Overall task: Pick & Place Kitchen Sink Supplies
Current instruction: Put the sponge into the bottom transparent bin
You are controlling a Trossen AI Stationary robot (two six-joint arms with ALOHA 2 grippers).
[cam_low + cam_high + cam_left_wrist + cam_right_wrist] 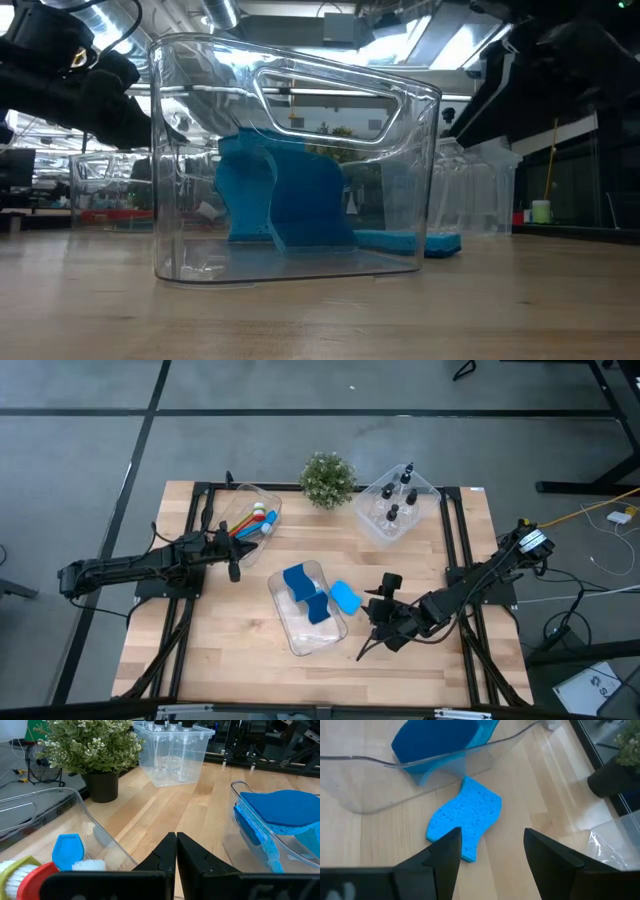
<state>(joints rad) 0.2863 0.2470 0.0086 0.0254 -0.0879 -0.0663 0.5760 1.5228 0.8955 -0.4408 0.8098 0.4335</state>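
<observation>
1. In the high view, a wooden table (250, 660) is seen with three clear bins on it. The bin (247, 512) near the left gripper (233, 570) is filled with brushes (255, 522) in blue, red and yellow-green. The far right bin (397, 508) is loaded with small black-capped bottles (392, 513). A potted plant (327, 478) is placed between these two bins. The middle bin (307, 607) is occupied by blue sponges (305, 593), and one loose sponge (345, 597) is left on the wood just beside it, between the bin and the right gripper (383, 603).

2. In the low view, the middle bin (295, 165) is seen close up with the sponges (280, 200) leaning inside it; the loose sponge (425, 242) is seen lying flat behind the bin's right side. Both arms are seen as dark shapes overhead.

3. In the left wrist view, the left gripper (176, 851) is shown with its fingers pressed together and nothing gripped. The brush heads (47, 870) are seen in the bin beside it, with the plant (95, 750) and the bottle bin (172, 747) beyond.

4. In the right wrist view, the right gripper (492, 847) is held with its fingers spread apart and nothing between them, above the loose sponge (465, 820), which is lying on the wood just outside the middle bin's wall (420, 775).
</observation>
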